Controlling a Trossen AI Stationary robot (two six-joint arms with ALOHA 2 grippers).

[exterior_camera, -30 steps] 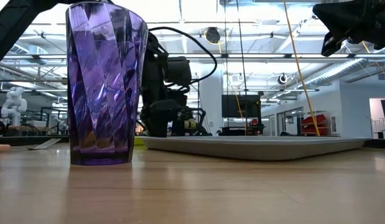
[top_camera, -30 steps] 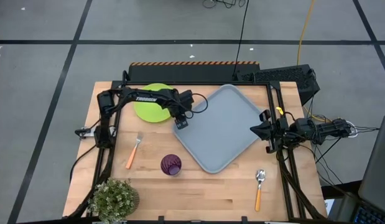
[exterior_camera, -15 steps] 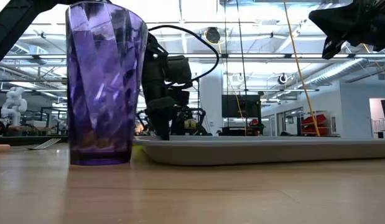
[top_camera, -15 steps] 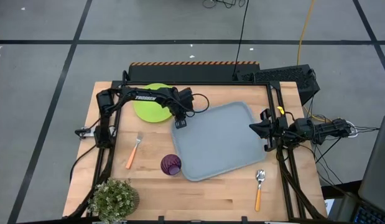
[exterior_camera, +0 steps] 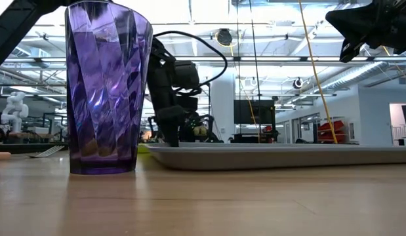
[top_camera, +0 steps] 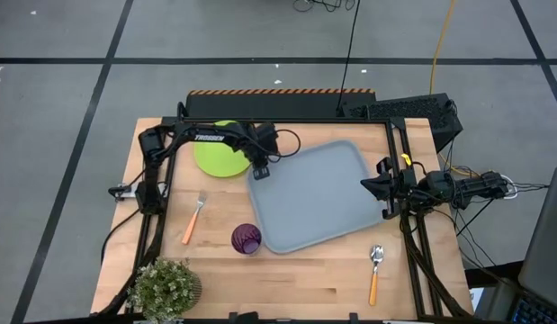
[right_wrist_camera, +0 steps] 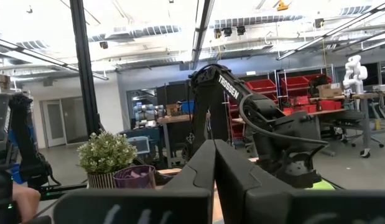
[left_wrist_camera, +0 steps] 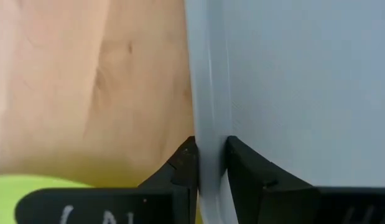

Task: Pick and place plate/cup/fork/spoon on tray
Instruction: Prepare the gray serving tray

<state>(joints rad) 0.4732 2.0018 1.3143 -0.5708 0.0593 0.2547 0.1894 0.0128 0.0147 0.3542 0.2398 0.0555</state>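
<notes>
The grey-blue tray lies in the middle of the table. My left gripper is shut on its rim at the far-left corner. The lime-green plate lies just beyond that gripper, toward the table's far-left corner. The purple cup stands upright by the tray's near-left corner. Left of the cup lies the orange-handled fork. The spoon lies near the front right. My right gripper hangs shut over the tray's right edge and holds nothing. My left gripper pinches the tray's raised rim at the far-left corner, one finger outside the tray and one inside it. The fingers come from above, pointing down. The tray lies nearly flat on the table.
A small potted plant stands at the front left corner. Bare wood shows along the near edge between the plant and the spoon. A black frame runs along the table's far edge and sides.
My left gripper has shut on the tray's rim at the far-left corner. It has swung the tray clockwise as seen from above, then drawn it a little toward the far edge. The tray has stayed on the table.
</notes>
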